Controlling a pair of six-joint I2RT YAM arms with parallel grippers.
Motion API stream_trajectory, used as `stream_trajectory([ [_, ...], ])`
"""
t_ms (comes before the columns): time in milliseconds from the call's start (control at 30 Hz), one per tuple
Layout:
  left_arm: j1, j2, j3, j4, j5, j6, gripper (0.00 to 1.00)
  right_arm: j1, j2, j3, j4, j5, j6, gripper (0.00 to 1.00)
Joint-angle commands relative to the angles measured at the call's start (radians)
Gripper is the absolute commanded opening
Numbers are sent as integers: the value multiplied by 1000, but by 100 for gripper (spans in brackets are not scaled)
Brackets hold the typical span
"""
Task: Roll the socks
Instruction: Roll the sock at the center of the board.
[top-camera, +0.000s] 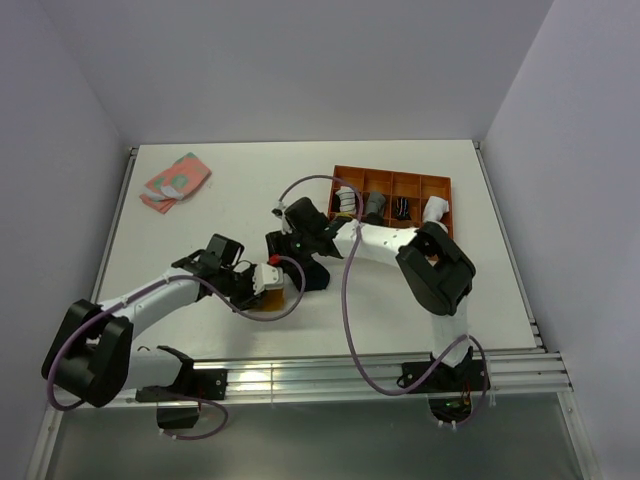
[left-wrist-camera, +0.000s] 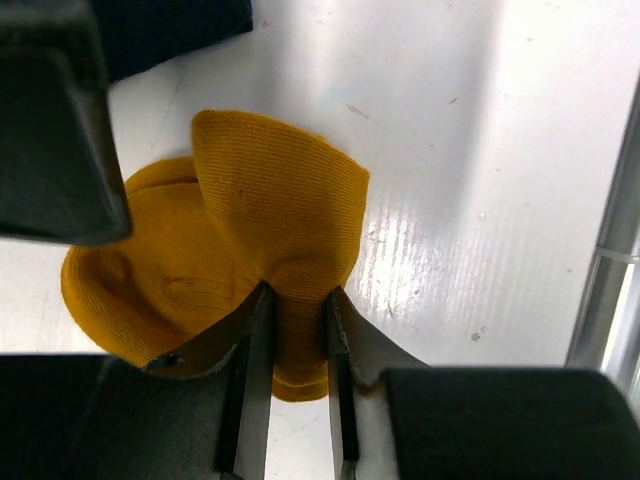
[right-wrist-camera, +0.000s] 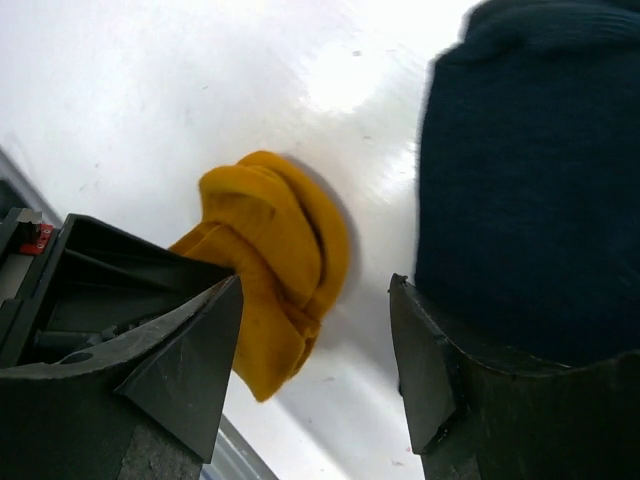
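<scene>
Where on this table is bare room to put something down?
Free: the back strip of the table between the patterned cloth and the tray; the left side in front of the cloth; the right front corner. Crowded: the centre, where the left tool pinches the mustard sock and the open right tool stands by the navy sock.

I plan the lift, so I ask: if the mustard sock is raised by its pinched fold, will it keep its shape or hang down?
Probably floppy and sagging: the mustard sock creases sharply where the jaws of the left gripper pinch it. Its ribbed knit likely grips well, not slippery.
</scene>
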Motion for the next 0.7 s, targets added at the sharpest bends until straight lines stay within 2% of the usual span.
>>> stream_trajectory([
  [0,16,63,51,-125,70,-6,0,-9,-94,-38,79,120,27,68],
  [267,167,253,244,-349,196,125,0,-12,-187,-163,155,210,28,68],
  [467,204,379,329,-507,241,221,0,-1,-289,-290,264,259,-9,68],
  [667,234,504,435,-684,278,319,0,57,-354,-354,335,308,-146,68],
])
